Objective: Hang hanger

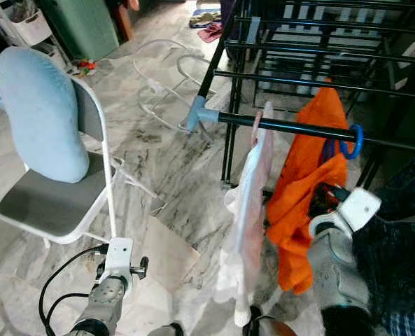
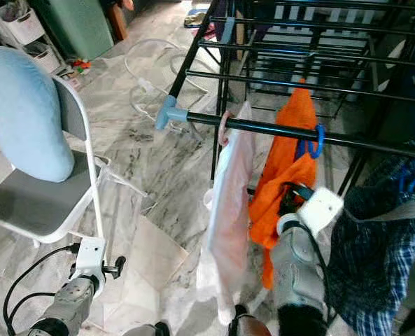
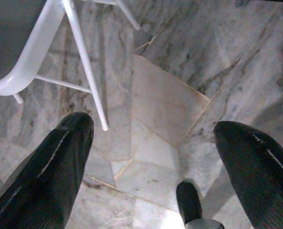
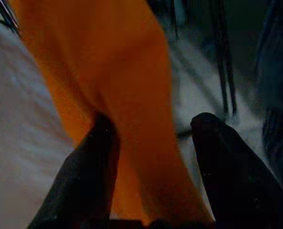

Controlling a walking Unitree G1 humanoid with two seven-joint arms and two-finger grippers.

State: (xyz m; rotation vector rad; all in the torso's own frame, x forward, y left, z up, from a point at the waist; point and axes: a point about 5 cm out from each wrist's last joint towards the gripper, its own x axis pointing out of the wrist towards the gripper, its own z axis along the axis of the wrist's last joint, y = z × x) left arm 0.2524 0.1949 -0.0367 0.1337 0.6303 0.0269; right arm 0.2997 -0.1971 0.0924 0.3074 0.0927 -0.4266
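The blue hanger hook [image 1: 354, 142] is over the black rail [image 1: 291, 128] of the drying rack [image 2: 277, 42], right of centre in the head views, and the orange garment [image 1: 306, 189] hangs from it, long axis near vertical, hook end up and hem towards the marble floor [image 1: 172, 161]. A pale pink garment [image 2: 228, 217] hangs just beside it to the left. The right gripper [image 4: 153, 167] is pushed into the orange cloth at mid-height, its fingers [image 4: 91, 167] spread moderately with fabric lying between them; whether they pinch it I cannot tell. The cloth looks light, soft and slippery, so it would likely slide or swing; the stiff hanger near its hook seems the surer place to hold. The left gripper [image 3: 151, 162] hangs wide apart and empty over the floor, low in the frame by the white chair [image 1: 60, 203].
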